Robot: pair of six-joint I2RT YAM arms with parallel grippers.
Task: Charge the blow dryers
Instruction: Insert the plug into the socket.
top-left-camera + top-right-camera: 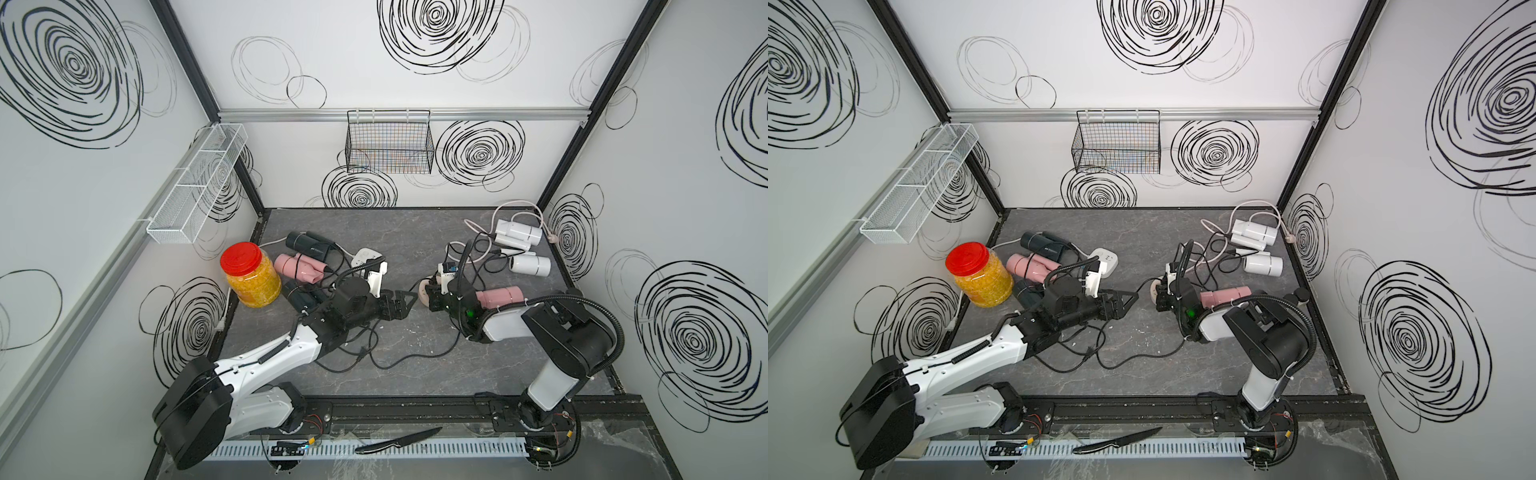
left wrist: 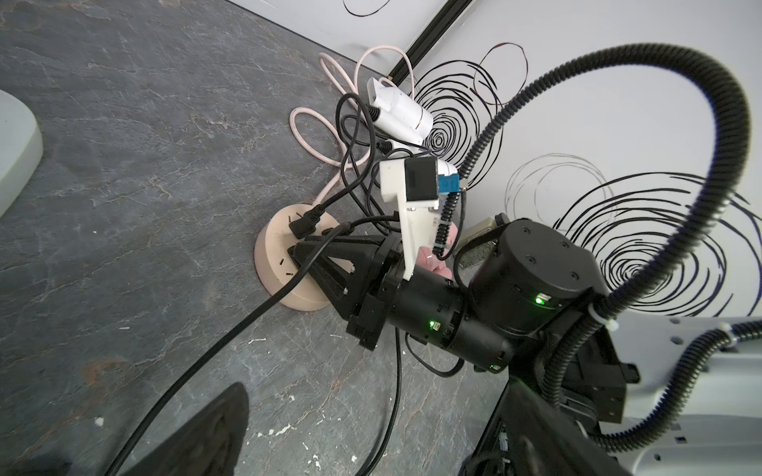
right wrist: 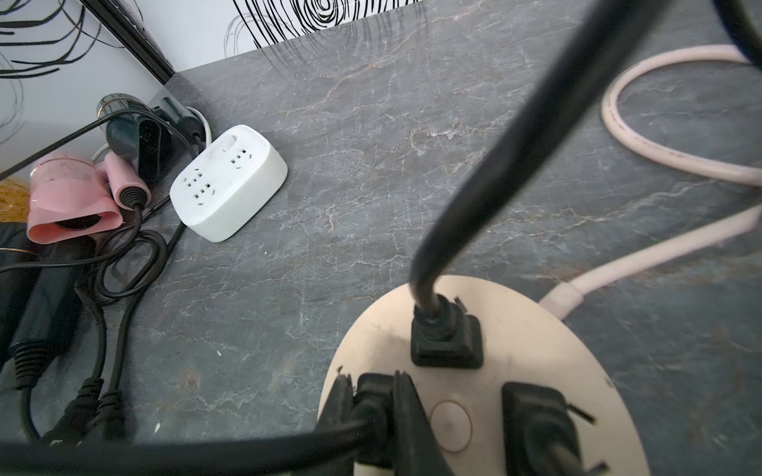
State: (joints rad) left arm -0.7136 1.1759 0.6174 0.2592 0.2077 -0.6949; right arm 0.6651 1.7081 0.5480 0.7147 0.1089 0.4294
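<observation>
While right claw point(image 3: 373, 389) grips a plug point(image 3: 369, 414), a pink dryer point(image 1: 503, 296) lies crosswise.

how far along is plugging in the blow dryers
Done: two black plugs sit in the round beige socket hub. In hand: the right gripper is shut on a third black plug at that hub. Remaining: the white square power strip shows only empty sockets; the left gripper hangs open, holding nothing.
</observation>
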